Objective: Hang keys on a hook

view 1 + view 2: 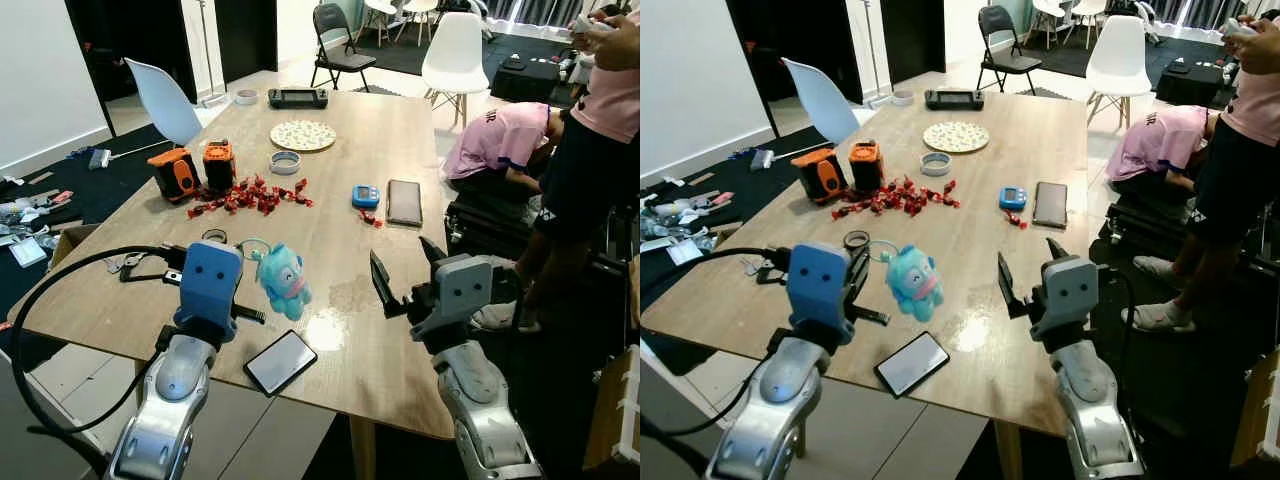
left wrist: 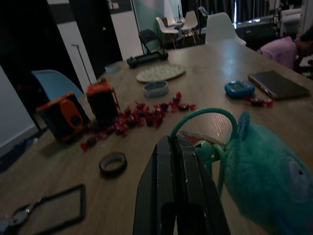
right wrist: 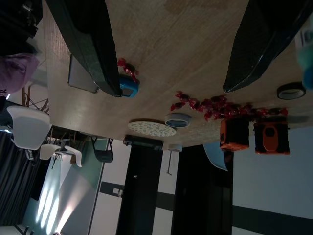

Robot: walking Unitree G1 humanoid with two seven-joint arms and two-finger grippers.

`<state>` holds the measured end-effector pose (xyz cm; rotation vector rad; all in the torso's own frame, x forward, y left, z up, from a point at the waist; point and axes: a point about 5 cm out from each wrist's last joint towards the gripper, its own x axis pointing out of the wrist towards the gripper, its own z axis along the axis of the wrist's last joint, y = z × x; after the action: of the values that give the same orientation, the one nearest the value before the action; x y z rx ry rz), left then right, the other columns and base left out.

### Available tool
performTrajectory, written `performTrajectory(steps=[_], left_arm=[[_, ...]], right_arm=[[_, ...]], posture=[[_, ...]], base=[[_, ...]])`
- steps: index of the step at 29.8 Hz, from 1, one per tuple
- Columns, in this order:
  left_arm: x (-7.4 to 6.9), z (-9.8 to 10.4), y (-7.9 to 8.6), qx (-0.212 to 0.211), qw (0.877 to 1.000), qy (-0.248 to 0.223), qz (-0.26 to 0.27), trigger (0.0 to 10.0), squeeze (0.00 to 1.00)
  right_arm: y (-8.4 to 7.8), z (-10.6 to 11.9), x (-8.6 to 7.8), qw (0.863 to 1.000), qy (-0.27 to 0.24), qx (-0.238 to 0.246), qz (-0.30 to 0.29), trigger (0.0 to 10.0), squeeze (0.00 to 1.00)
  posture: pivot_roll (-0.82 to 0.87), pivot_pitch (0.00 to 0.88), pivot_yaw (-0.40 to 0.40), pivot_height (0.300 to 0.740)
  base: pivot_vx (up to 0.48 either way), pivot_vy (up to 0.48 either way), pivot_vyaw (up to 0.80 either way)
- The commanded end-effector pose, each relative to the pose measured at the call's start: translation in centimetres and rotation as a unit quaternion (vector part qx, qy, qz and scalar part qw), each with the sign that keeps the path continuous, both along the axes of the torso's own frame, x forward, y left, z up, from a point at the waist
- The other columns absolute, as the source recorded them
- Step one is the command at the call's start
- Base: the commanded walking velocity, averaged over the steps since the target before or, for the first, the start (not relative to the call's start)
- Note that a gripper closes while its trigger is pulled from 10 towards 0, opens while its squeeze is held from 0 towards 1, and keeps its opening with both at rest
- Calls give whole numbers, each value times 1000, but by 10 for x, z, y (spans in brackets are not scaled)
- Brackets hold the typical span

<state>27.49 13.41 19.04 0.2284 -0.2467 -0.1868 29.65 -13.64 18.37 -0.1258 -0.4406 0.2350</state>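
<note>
A blue plush toy (image 1: 286, 283) on a teal ring (image 2: 203, 117) hangs just above the wooden table (image 1: 400, 150) near its front edge. My left gripper (image 2: 174, 143) is shut on the ring at the side away from the toy, and a small teal charm (image 2: 204, 151) dangles beside the fingers. To the right, my right gripper (image 1: 405, 266) hovers over the table with its fingers wide open and nothing between them; the right wrist view has it (image 3: 172, 89) above bare wood.
A phone (image 1: 281, 361) lies below the toy at the table's edge. Red candies (image 1: 255, 196), two orange boxes (image 1: 195, 168), a tape ring (image 1: 214, 237), a blue timer (image 1: 366, 196) and a dark case (image 1: 404, 202) lie farther back. Two people (image 1: 590, 140) are at the right.
</note>
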Motion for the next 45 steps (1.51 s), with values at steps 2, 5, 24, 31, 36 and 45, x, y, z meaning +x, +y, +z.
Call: performTrajectory(steps=[2,5,24,31,36,45], left_arm=[[-5,-2,-3,-2,1000,0,-5,10000,0],[-5,-3,-3,-4,1000,2,-4,10000,0],[-3,-3,-1,0,1000,2,6,10000,0],[-4,-4,1,0,1000,4,12,10000,0],[-4,-5,1,1,1000,4,13,10000,0],[-3,-5,2,2,1000,5,14,10000,0]], right_arm=[[3,-8,-2,1000,12,-3,6,10000,0],[4,-9,-3,1000,13,-3,9,10000,0],[3,-10,0,1000,17,-9,3,10000,0],[4,-10,2,1000,18,-11,7,10000,0],[5,-10,2,1000,19,-12,8,10000,0],[5,-11,3,1000,19,-12,9,10000,0]], posture=[[105,102,-8,740],[103,104,-8,740],[109,109,-7,740],[121,110,-17,740],[122,109,-17,740],[124,102,-15,740]], base=[[0,0,0],[0,0,0],[0,0,0],[0,0,639],[0,0,800],[0,0,799]])
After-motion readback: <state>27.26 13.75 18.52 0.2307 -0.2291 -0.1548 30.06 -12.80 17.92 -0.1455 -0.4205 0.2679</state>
